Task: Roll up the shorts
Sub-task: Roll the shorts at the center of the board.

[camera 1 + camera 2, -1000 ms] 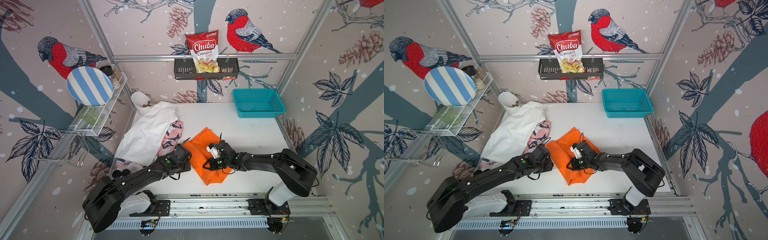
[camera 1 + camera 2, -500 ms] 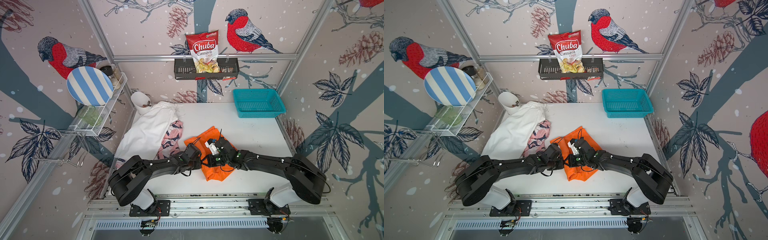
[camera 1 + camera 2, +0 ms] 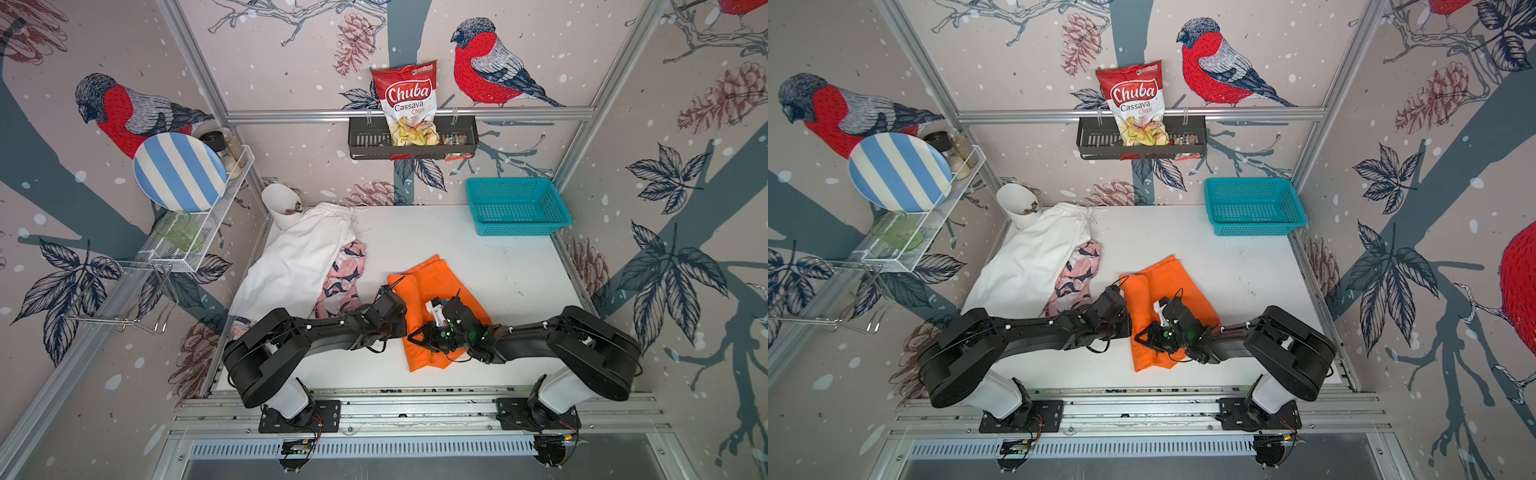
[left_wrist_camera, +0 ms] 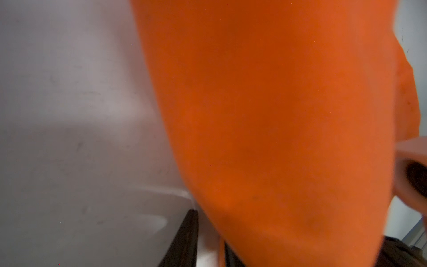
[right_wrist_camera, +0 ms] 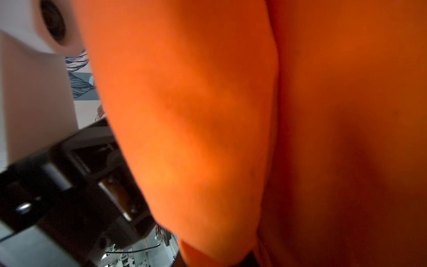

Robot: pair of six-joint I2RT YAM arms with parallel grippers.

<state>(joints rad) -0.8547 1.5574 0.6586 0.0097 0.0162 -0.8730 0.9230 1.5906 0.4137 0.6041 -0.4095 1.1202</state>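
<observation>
Shorts (image 3: 436, 282), plain orange, one edge rolled into a tube, sit pinched by right hand (image 3: 417, 336) only.

Bits along the walls
Teal basket (image 3: 519, 226), chips bag (image 3: 409, 104) in black rack (image 3: 365, 139), striped plate (image 3: 178, 172) on wire shelf (image 3: 208, 232)

Orange shorts (image 3: 440, 286) partly rolled mid-table; white shorts (image 3: 291, 266) overlap pink patterned shorts (image 3: 345, 278)

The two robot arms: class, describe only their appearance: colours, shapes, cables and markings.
The left arm and right arm are matte black, with bulky rounded shoulders on white base columns, slimming toward the wrists. Thin black cables loop near the wrists, small green lights glow there, and the right wrist carries a white block.
</observation>
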